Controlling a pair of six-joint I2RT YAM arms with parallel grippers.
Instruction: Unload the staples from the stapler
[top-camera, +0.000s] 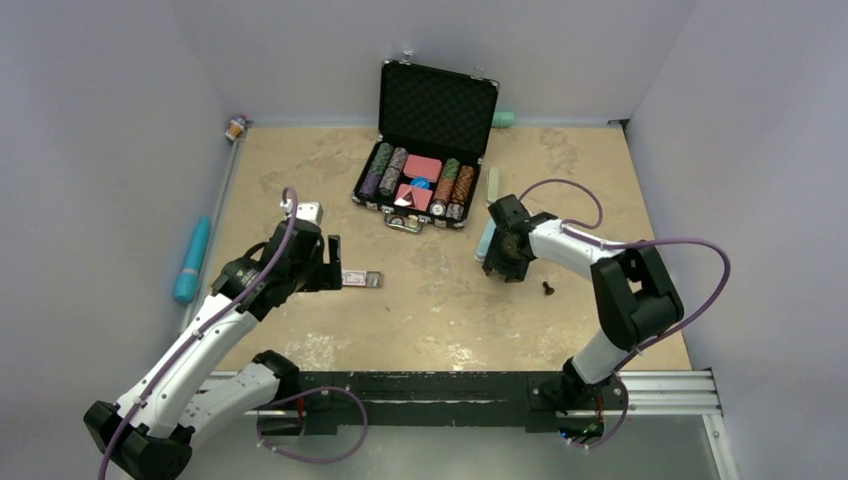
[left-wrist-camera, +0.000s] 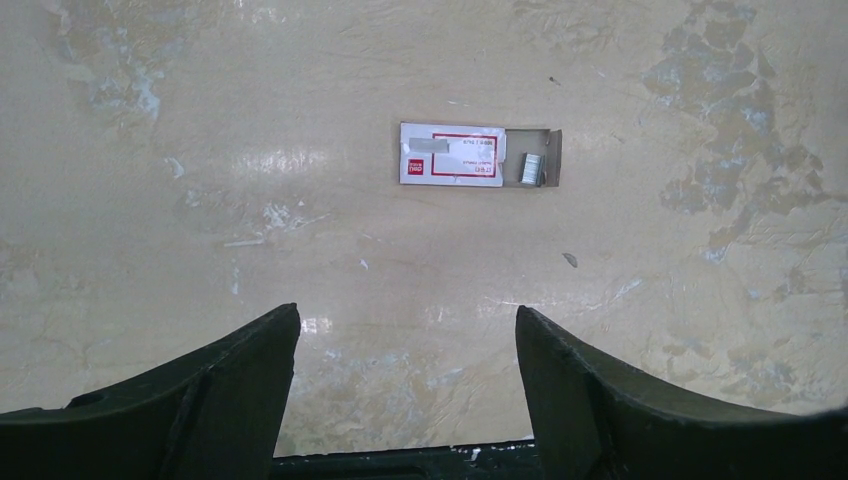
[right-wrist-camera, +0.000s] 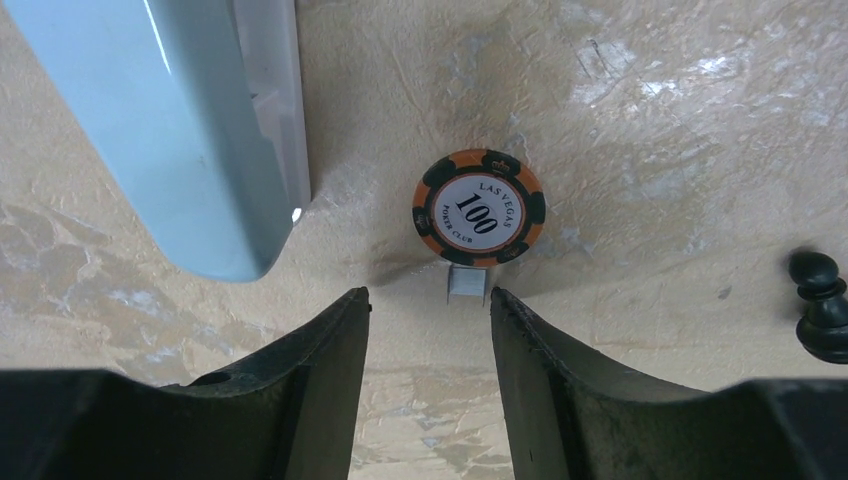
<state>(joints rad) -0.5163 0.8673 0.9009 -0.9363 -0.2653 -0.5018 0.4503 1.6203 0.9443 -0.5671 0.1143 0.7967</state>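
Two fingertips of the spread right hand (right-wrist-camera: 428, 296) flank the staples (right-wrist-camera: 468, 284), axis unclear

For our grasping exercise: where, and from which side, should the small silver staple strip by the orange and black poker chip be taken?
Pinch the small silver staple strip across its two side edges at the near end, from above. It lies low on the table, and the orange and black poker chip crowds its far end, likely leaving only the near part free.
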